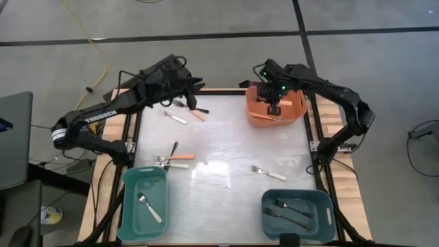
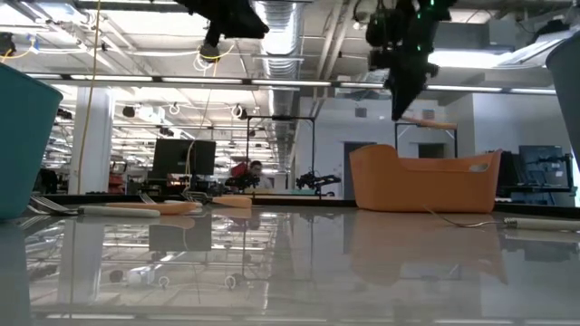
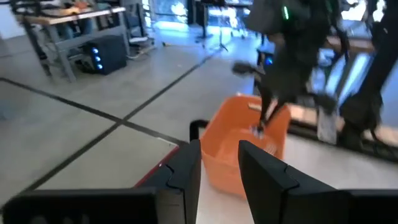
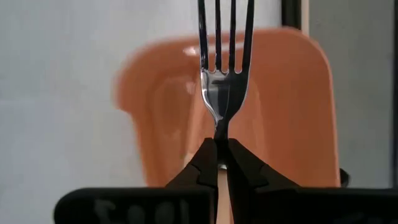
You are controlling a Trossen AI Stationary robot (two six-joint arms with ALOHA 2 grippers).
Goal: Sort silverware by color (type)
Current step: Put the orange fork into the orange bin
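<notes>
My right gripper (image 4: 221, 152) hangs above the orange bin (image 1: 274, 113) at the table's far right, shut on an orange-handled fork (image 4: 224, 74). The fork's handle (image 2: 428, 121) shows in the low view. My left gripper (image 3: 219, 171) is open and holds nothing, above the table's far edge near a white-handled fork (image 1: 173, 116) and an orange-handled piece (image 1: 197, 114). Black- and orange-handled pieces (image 1: 175, 156) lie left of the table's middle. Another white-handled fork (image 1: 267, 173) lies right of it. My right gripper pinches the fork between its two fingers at the neck (image 4: 221, 127), just behind the metal head. The fingers come from above, pointing down, one on each side of the fork. The fork is lifted clear and about level above the orange bin; the tines reach out past the fingertips.
A teal bin (image 1: 127, 206) at the near left holds a white-handled fork (image 1: 151, 208). A second teal bin (image 1: 322, 206) at the near right holds black-handled pieces (image 1: 291, 209). Bare table lies between the bins and through the middle.
</notes>
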